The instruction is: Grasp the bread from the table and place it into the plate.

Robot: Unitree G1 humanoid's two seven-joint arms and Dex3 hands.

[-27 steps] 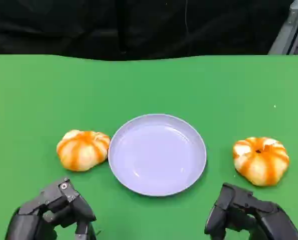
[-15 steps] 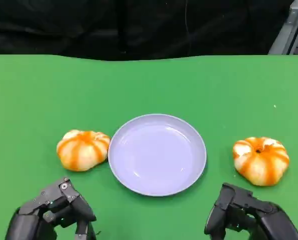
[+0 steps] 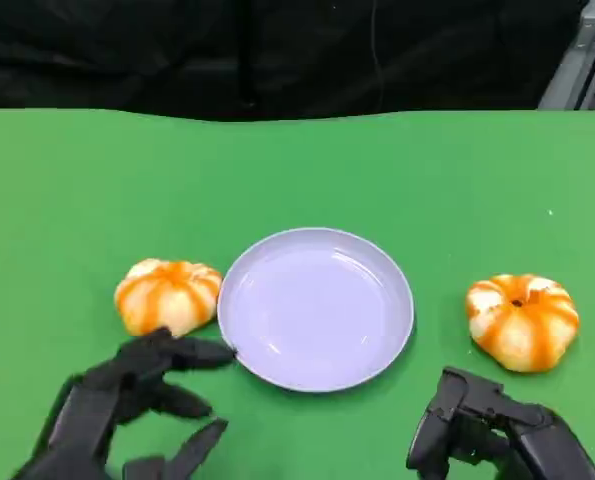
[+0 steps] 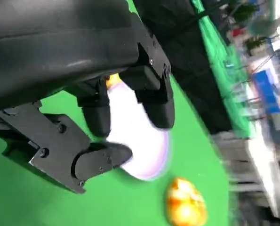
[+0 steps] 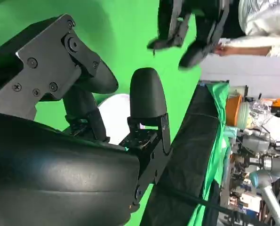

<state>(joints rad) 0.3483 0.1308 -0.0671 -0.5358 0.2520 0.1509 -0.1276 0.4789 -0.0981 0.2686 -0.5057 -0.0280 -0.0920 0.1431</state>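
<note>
Two orange-and-white striped bread rolls lie on the green table, one (image 3: 167, 296) left of the lavender plate (image 3: 315, 307) and one (image 3: 522, 320) to its right. The plate holds nothing. My left hand (image 3: 127, 405) is raised at the lower left, fingers spread apart, just in front of the left roll and near the plate's rim, holding nothing. My right hand (image 3: 492, 430) sits low at the lower right, fingers curled in, short of the right roll. In the left wrist view the plate (image 4: 142, 141) and the far roll (image 4: 184, 205) show past my fingers (image 4: 104, 160).
The green table (image 3: 297, 170) ends at a black curtain behind. A metal frame (image 3: 582, 60) stands at the back right. The right wrist view shows my left hand (image 5: 189, 30), a person's sleeve (image 5: 264, 19) and cluttered shelves beyond the table.
My left hand has moved forward toward the left roll and spread its fingers apart. The right hand, the rolls and the plate have stayed put.
</note>
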